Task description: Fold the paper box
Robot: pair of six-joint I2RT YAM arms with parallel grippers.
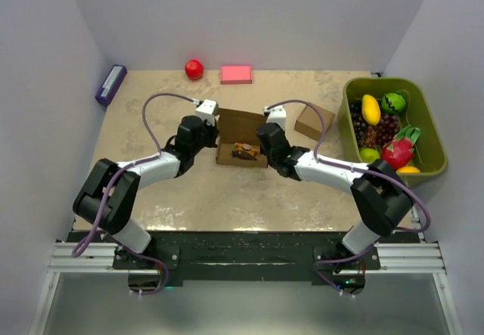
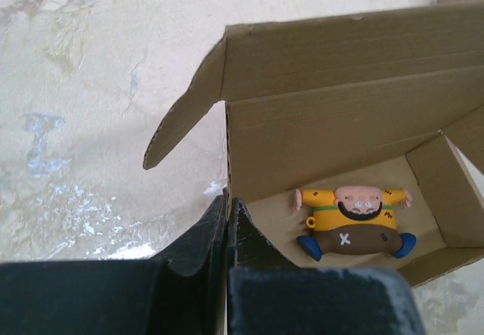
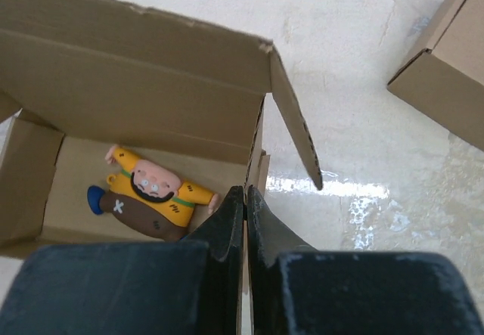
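- Left arm: reached forward and inward from its base; left gripper [image 2: 228, 208] pressed together on the left end wall of the paper box [image 1: 242, 125].
- Right arm: mirrored that reach, elbow bent; right gripper [image 3: 246, 197] pinched the box's right end wall.
- Paper box: stood mid-table between both grippers, lid flap upright, end tabs splayed outward; toy figure [image 2: 352, 221] lay face up inside.
- Surface: beige marbled tabletop [image 1: 227, 191].
- Far edge: round red object [image 1: 194, 69], pink block [image 1: 236, 74], purple case [image 1: 110, 84].
- Right side: smaller cardboard box [image 1: 314, 122]; green bin [image 1: 429, 134] holding fruit.
- Surround: plain white walls.
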